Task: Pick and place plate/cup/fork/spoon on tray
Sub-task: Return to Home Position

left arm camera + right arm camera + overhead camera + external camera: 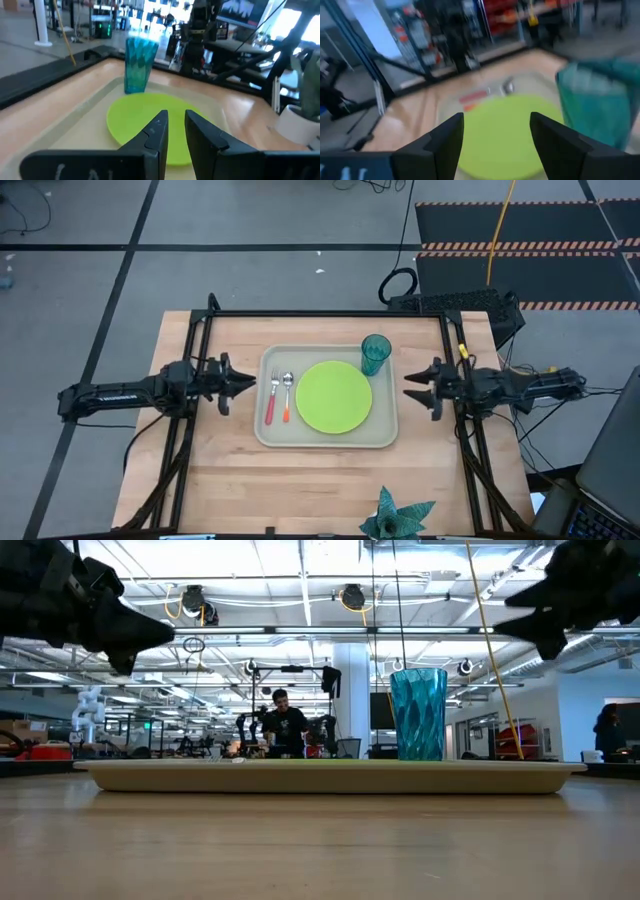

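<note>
The beige tray (384,438) lies mid-table. On it the lime-green plate (334,397) lies flat, and the teal cup (375,355) stands upright on its base in the far right corner. Left of the plate, the red-handled fork (271,400) and the orange-handled spoon (287,398) lie side by side. My left gripper (250,384) hovers level just off the tray's left rim, open by a narrow gap (176,114), holding nothing. My right gripper (408,387) hovers level off the right rim, about half open, with nothing in it.
A spiky teal leafy object (400,518) sits at the table's near edge, right of centre. Black frame rails (320,314) run along the far edge and down both sides. Bare wood lies between the tray and the near edge. A person (283,725) stands far off in the room.
</note>
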